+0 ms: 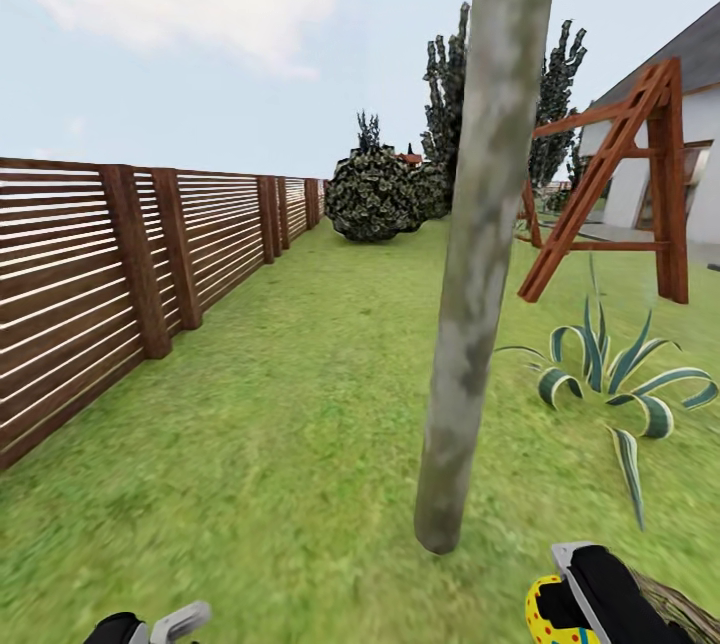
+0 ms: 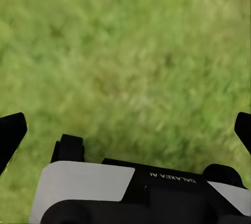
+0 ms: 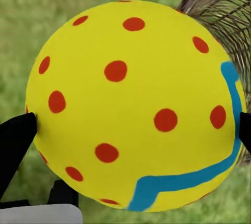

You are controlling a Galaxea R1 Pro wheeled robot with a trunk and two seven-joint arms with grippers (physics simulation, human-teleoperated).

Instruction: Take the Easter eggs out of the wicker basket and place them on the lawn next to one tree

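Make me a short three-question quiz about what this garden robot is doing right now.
1. True or false: the right gripper is shut on an egg.
2. What lies under the open left gripper? A) the basket B) grass C) the fence
3. Fill in: in the head view, the trunk stands between the fence on the left and the wooden ____ frame on the right.

Key
1. True: both fingertips press the egg's sides.
2. B: the lawn lies below it.
3. Swing: the swing frame stands by the house; the basket rim shows just behind the egg.
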